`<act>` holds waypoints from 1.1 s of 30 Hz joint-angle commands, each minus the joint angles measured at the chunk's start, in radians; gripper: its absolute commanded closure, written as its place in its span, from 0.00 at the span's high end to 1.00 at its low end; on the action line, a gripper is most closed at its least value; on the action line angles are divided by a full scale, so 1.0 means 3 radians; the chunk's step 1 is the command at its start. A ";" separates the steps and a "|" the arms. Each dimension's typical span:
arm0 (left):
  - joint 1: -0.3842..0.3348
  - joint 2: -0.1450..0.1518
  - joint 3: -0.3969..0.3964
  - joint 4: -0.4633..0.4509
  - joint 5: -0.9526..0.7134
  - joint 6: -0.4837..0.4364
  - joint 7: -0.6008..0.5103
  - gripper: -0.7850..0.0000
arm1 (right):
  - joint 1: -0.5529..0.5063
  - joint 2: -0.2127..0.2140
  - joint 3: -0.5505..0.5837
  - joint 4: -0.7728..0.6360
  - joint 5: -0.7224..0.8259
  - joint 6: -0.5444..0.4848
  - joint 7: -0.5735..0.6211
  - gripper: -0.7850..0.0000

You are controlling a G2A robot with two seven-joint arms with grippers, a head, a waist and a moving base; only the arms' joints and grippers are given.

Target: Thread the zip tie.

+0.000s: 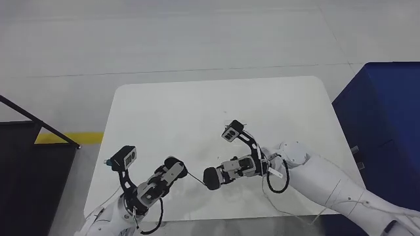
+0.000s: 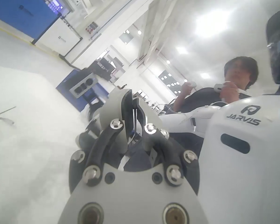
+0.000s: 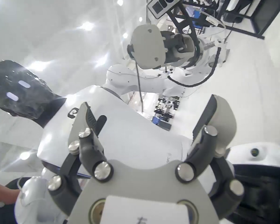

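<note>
- Label (image 3: pixel 143 213), white, on the base of the right gripper (image 3: pixel 151 114): a small dark mark at its lower edge, cut off and not readable.
- Cable tag (image 3: pixel 210 20), white: tiny dark print, too small to read.
- Blue cabinet (image 2: pixel 18 12): a small dark emblem on its face, too small to make out.
- White cabinet (image 2: pixel 58 41) just beside it: a similar emblem, also illegible.
- Lit panel (image 2: pixel 54 5) behind the cabinets: rows of bluish lights, no characters legible.
- Wall board (image 2: pixel 91 27): red and dark spots, unreadable.
</note>
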 commanded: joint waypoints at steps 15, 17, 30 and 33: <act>-0.0155 -0.0260 0.0295 0.0235 0.1962 -0.0264 0.1483 0.00 | -0.0022 -0.0437 0.0042 0.0436 0.0746 0.0422 0.0645 0.70; -0.0148 -0.0281 0.0311 0.0251 0.2142 -0.0264 0.1647 0.00 | -0.0016 -0.0479 0.0049 0.0475 0.0708 0.0444 0.0640 0.58; -0.0200 -0.0320 0.0202 0.0378 0.2496 -0.0264 0.2116 0.00 | -0.0066 -0.0637 0.0246 0.0625 0.0555 0.0557 0.0763 0.25; -0.0199 -0.0321 0.0216 0.0370 0.2502 -0.0264 0.2121 0.00 | -0.0077 -0.0665 0.0294 0.0650 0.0522 0.0588 0.0764 0.22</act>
